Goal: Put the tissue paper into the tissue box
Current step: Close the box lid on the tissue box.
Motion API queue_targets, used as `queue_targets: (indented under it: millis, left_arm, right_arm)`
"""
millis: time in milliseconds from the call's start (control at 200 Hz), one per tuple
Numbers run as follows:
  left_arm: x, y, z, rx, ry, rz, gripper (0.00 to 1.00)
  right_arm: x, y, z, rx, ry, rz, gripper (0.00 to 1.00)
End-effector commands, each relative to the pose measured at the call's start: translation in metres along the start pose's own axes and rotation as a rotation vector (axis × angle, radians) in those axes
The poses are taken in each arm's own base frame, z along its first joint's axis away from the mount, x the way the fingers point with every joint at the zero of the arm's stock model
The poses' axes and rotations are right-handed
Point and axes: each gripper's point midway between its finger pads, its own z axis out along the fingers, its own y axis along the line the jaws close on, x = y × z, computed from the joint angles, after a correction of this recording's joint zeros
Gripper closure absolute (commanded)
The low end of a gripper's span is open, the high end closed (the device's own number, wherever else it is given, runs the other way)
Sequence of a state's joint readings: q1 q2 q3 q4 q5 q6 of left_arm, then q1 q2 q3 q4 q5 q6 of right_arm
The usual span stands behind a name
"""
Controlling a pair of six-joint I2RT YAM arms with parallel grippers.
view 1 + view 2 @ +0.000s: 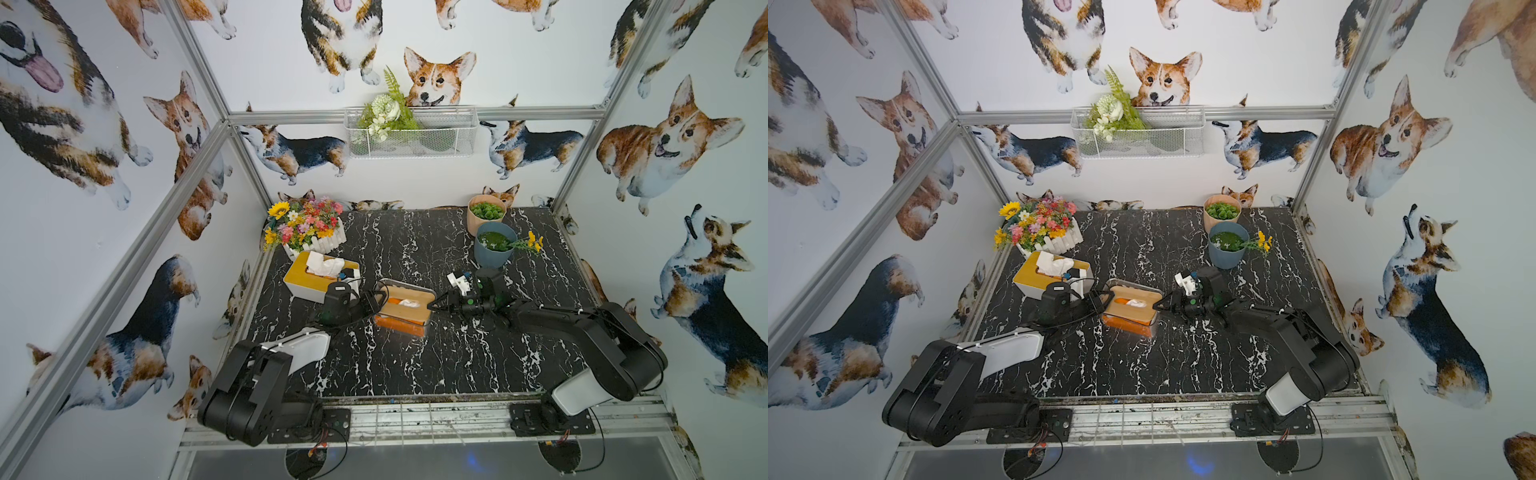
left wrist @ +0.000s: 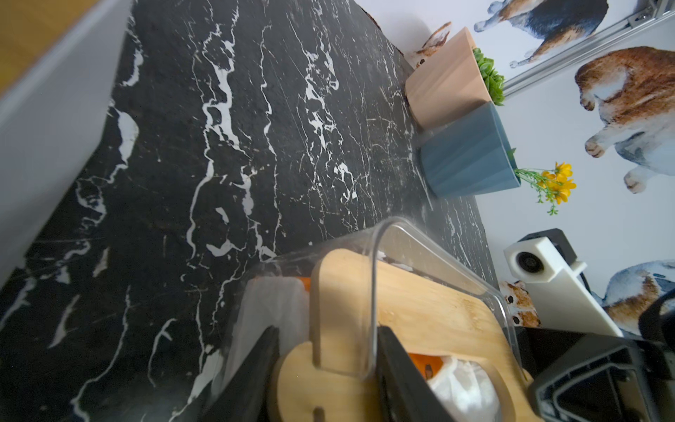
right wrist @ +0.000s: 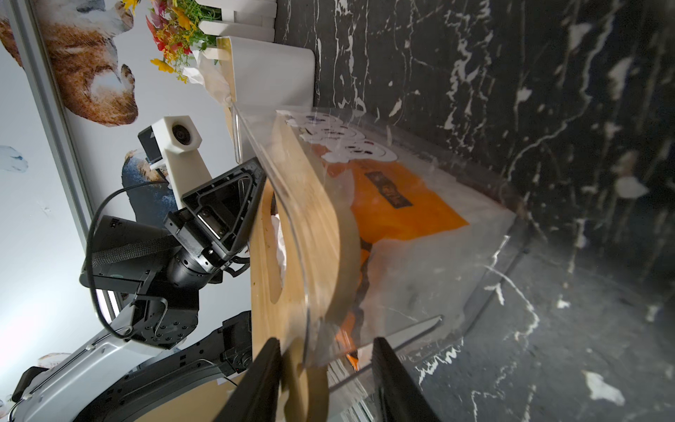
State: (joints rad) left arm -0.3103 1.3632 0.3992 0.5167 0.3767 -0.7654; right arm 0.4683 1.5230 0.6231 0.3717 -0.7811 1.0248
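At table (image 1: 415, 249) centre, tissue paper (image 1: 409, 303) sits inside the box (image 1: 399, 327), showing through the lid (image 1: 417, 314). The left gripper (image 1: 372, 301) clamps the lid's end, apparently to steady it; the right gripper (image 1: 432, 306) stands half-open astride the opposite end.

Tissue box (image 1: 401, 309): clear plastic, rectangular with rounded corners, topped by a pale wooden lid (image 2: 420, 303) with an oval slot.
Box place: just right of centre in the top left view, just left of centre in the top right view, upright on the black marbled worktop (image 1: 436, 365), its long side roughly across the frame and slightly turned.
Lid pose: lies within the clear rim. In the left wrist view its rounded end tab fills the lower middle of the frame.
Tissue paper (image 1: 409, 303): white and crumpled, showing in the slot, barely above the wood (image 2: 460, 387).
Orange pack (image 3: 401, 204): inside the box, seen through the clear wall at centre frame in the right wrist view, with a white printed patch at its upper end.
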Motion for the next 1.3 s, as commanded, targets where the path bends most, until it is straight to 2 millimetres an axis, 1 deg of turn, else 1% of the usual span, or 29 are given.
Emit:
queue_targets:
  millis: [0,260,430,681,876,1081,1216,1291]
  left_arm:
    - [0.028,-0.018,-0.002,0.1,0.148,0.001,0.54]
    - [0.028,-0.016,-0.004,0.093,0.142,0.007,0.55]
    - [0.028,-0.017,-0.005,0.092,0.143,0.009,0.54]
    - [0.029,-0.016,-0.006,0.088,0.145,0.013,0.55]
    - [0.028,-0.016,-0.006,0.086,0.142,0.016,0.54]
    - [0.03,-0.014,-0.007,0.082,0.141,0.016,0.54]
    - [0.03,-0.013,-0.008,0.08,0.14,0.014,0.54]
    - [0.029,-0.015,-0.008,0.083,0.138,0.015,0.54]
  right_arm:
    - [0.005,-0.009,-0.003,0.037,0.008,-0.004,0.55]
    - [0.009,-0.007,-0.008,0.022,0.015,-0.008,0.52]
    - [0.011,-0.006,-0.014,0.023,0.03,-0.01,0.47]
    - [0.005,-0.005,-0.028,0.028,-0.007,-0.023,0.45]
    - [0.003,-0.002,-0.035,0.029,-0.018,-0.031,0.44]
    - [0.012,-0.006,-0.039,0.05,-0.004,-0.011,0.44]
    - [0.017,0.0,-0.041,0.036,0.004,-0.009,0.44]
    - [0.02,0.003,-0.039,0.033,0.014,-0.012,0.43]
